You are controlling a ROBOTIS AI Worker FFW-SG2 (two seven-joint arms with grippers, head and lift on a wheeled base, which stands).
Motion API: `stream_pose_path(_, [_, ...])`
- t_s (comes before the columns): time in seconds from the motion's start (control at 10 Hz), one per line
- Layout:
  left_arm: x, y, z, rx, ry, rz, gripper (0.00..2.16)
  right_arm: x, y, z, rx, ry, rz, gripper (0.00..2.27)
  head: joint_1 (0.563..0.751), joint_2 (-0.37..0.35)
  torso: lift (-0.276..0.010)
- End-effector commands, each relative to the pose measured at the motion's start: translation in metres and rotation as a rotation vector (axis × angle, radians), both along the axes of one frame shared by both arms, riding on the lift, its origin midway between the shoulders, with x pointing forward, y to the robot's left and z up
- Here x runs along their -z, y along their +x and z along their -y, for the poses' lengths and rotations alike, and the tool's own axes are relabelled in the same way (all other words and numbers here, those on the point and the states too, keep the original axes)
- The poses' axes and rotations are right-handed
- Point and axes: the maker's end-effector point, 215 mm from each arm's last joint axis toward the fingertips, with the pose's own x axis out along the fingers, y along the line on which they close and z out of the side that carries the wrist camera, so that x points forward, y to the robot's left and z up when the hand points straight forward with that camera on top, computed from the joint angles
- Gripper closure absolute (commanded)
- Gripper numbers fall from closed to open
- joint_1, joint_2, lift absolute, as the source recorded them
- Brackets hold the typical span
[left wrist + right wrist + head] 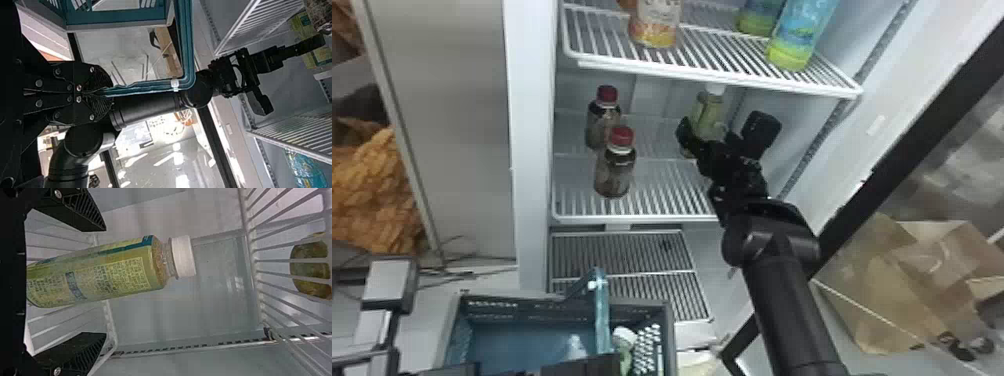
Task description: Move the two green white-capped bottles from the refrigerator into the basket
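Basket (671, 336), blue inside with a grey rim, holds one green white-capped bottle (624, 345) at its right side. Its blue handle (602, 320) is pinched in the left gripper (604, 365), closed tight on it. The other green white-capped bottle (708, 112) stands upright in the refrigerator (531, 150), on the middle shelf (657, 200) — the right gripper (722, 129) is open around it, fingers spread to either side. Left of it on that shelf stand two dark red-capped bottles (614, 172), one nearer the front. The upper shelf (712, 52) carries more — an orange-labelled bottle (656, 27) and two blue-and-green ones (794, 42) farther right.
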Motion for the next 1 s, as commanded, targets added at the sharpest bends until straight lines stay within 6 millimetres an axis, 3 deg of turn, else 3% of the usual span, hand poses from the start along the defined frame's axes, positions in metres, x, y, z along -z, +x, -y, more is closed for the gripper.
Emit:
stream_pose_path(0.0, [-0.001,0.002,0.000,-0.002,-0.001,0.002,1.15,0.002,0.003,0.002,0.003,0.014,-0.001,0.09,0.695,-0.350,-0.263])
stream_pose_path(0.6, [0.001,0.002,0.003,0.003,-0.004,-0.004,1.15,-0.009,0.020,0.001,0.007,-0.026,0.010,0.12,0.695,-0.350,-0.263])
stream_pose_path(0.7, [0.001,0.002,0.003,0.003,-0.004,-0.004,1.15,-0.012,0.023,-0.001,0.004,-0.027,0.012,0.27,0.695,-0.350,-0.263])
stream_pose_path(0.8, [0.001,0.002,0.003,0.003,-0.004,-0.004,1.15,-0.009,0.024,-0.001,0.002,-0.028,0.004,0.71,0.694,-0.350,-0.263])
stream_pose_path(0.9, [0.001,0.002,0.003,0.003,-0.004,-0.004,1.15,-0.010,0.025,-0.003,-0.001,-0.030,0.006,0.95,0.691,-0.350,-0.263])
